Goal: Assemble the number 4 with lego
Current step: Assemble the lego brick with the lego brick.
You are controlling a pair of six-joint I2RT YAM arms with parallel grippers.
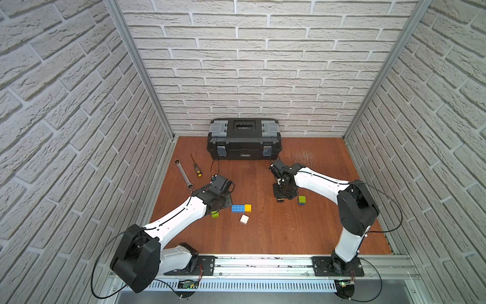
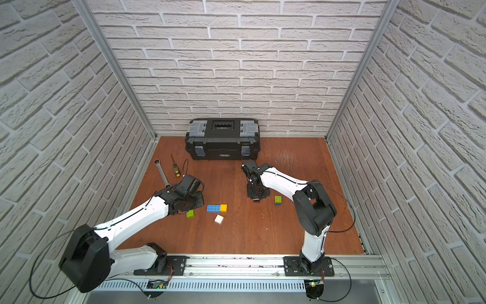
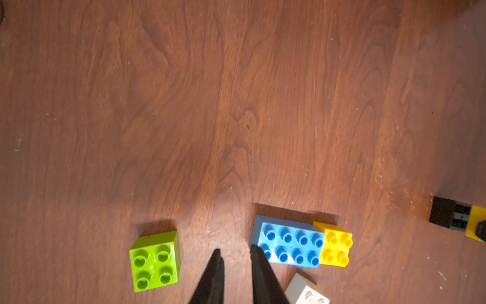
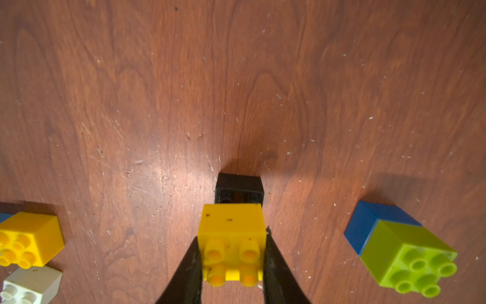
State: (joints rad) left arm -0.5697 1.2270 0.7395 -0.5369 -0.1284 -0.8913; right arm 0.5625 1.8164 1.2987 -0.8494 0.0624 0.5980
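Clamped right gripper (image 4: pixel 231 237) on yellow brick (image 4: pixel 231 223), lower centre, likely to seat it on black brick (image 4: pixel 239 184), with left gripper (image 3: pixel 235 248) slightly parted, empty.

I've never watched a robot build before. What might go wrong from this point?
The right gripper pinches the held yellow brick by its sides; pressed toward the black brick, it could twist or slip. The left gripper hangs open close beside the long blue brick and might nudge it out of line.
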